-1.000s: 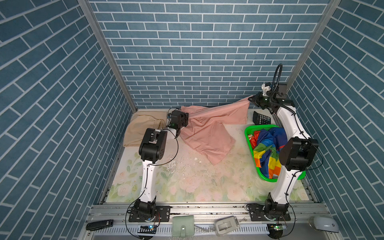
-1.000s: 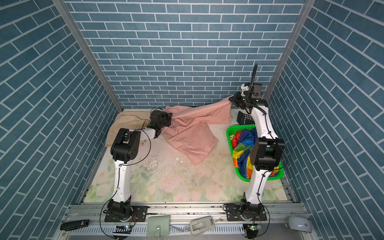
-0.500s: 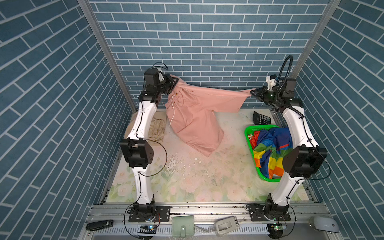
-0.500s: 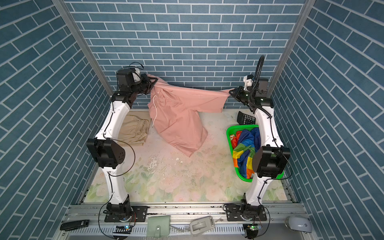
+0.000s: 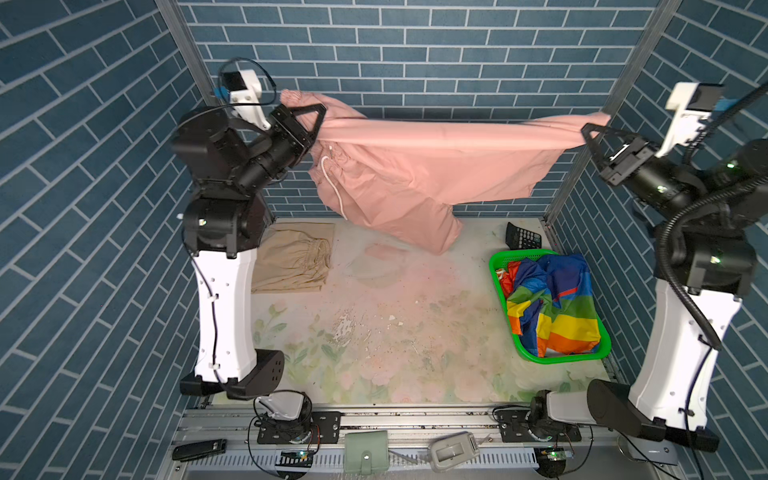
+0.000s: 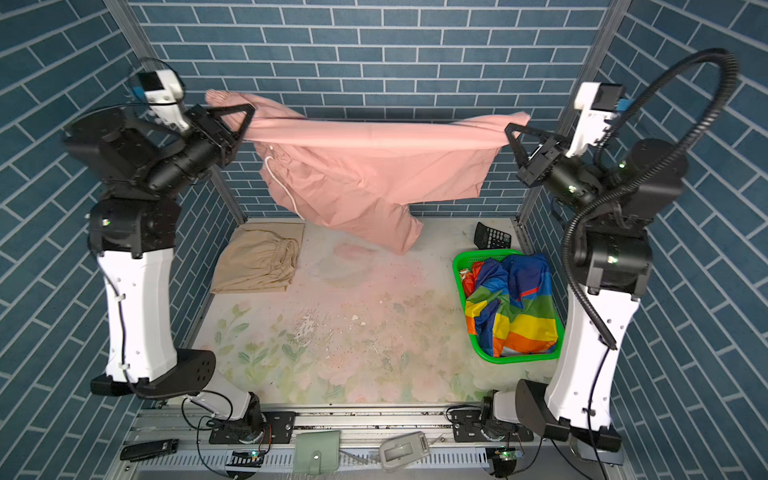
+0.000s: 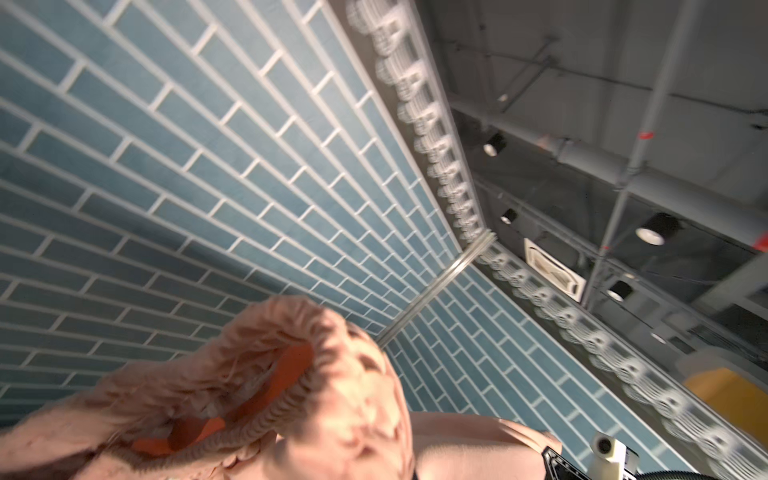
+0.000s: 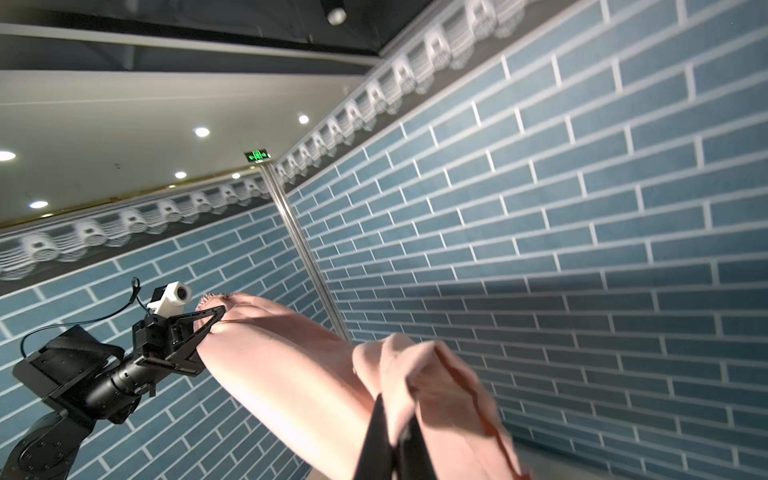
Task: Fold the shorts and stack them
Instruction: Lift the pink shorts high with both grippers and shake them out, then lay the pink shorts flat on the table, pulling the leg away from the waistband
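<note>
salmon pink shorts (image 5: 415,166) hang in the air over the back of the table (image 5: 395,332), top edge pulled into a near-straight taut line. left claw (image 5: 318,122) is clamped on the gathered elastic waistband end, right claw (image 5: 589,134) on the opposite end. smooth matte cloth sags below, white cord (image 5: 332,187) dangling. beige shorts (image 5: 293,257) lie folded flat at back left. shiny rainbow shorts (image 5: 552,303) sit crumpled in the green mesh basket (image 5: 557,368) at the right edge. open floral surface lies between them.
</note>
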You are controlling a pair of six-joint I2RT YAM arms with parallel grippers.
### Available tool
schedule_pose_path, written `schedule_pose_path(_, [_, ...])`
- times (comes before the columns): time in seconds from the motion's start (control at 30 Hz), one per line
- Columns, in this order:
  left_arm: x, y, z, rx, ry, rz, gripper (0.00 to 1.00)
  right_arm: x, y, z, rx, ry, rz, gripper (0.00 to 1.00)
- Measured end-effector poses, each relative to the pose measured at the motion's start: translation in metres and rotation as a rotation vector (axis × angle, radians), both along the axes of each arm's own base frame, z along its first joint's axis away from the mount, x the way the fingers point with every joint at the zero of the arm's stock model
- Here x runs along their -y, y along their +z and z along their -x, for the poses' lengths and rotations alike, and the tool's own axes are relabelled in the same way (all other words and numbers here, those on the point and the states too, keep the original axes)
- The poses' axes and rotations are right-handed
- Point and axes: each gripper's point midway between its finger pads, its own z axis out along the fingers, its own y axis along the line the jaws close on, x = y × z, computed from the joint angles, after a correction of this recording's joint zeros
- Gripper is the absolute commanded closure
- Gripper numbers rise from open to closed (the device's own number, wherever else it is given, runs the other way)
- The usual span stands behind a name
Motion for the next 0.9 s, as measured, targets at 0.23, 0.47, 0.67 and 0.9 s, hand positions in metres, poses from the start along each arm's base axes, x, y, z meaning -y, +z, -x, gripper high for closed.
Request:
schedule_pose_path(0.23, [-0.026,0.038,0.061,0.112,-0.018,0.028,1.00,-0.002,0.037,0.022,0.098,0.077,0.026,1.00])
schedule_pose_path(0.47, [-0.014,-0.087,-0.075,-0.280,-0.185,0.046,1.00,0.001,-0.051,-0.123,-0.213,0.233,-0.006,1.00])
schedule_pose_path(0.67, [-0.006,-0.301,-0.187,-0.759,-0.191,0.084,1.00,-0.019,-0.259,-0.282,-0.703,0.235,-0.041,1.00])
schedule_pose_path(0.9, [0.035,-0.468,-0.215,-1.047,-0.185,-0.017,1.00,-0.004,-0.449,-0.351,-1.033,0.052,0.035,1.00])
